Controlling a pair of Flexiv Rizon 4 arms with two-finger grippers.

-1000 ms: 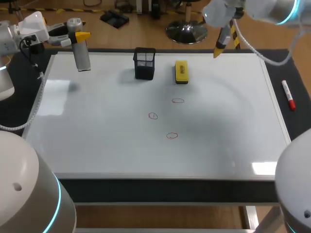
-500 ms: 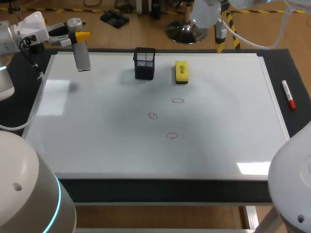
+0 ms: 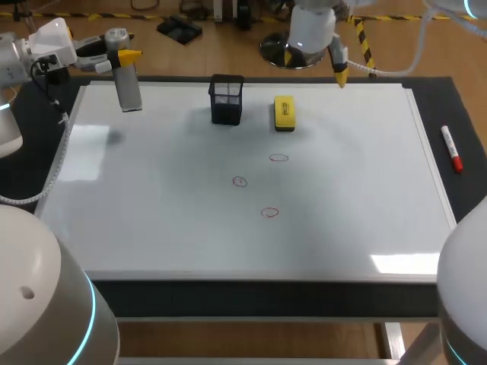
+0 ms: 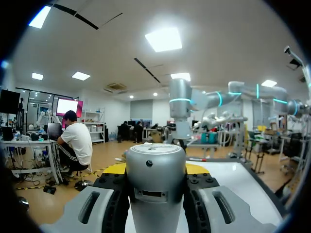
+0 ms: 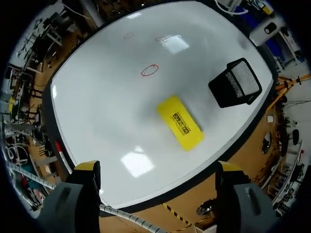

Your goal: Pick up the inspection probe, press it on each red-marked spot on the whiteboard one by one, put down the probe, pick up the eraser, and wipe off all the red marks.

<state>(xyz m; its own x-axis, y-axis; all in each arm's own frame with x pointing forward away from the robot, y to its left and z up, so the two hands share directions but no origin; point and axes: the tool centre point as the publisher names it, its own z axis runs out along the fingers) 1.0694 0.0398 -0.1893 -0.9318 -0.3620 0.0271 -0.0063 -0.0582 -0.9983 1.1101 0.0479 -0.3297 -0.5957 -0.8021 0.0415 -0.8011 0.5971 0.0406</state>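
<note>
Presumably rigid and slick, the grey metal cylindrical probe sits clamped near its top in my left gripper; right gripper gapes empty.

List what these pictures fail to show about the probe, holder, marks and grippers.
- Left wrist view: the probe covers part of the yellow tips of the left gripper; its lower end is cut off by the edge.
- Head view: dark mesh of the pen holder hides any contents.
- Head view: the right gripper shows one tip; its wrist covers the other.
- Right wrist view: glare overlaps one red mark.
</note>
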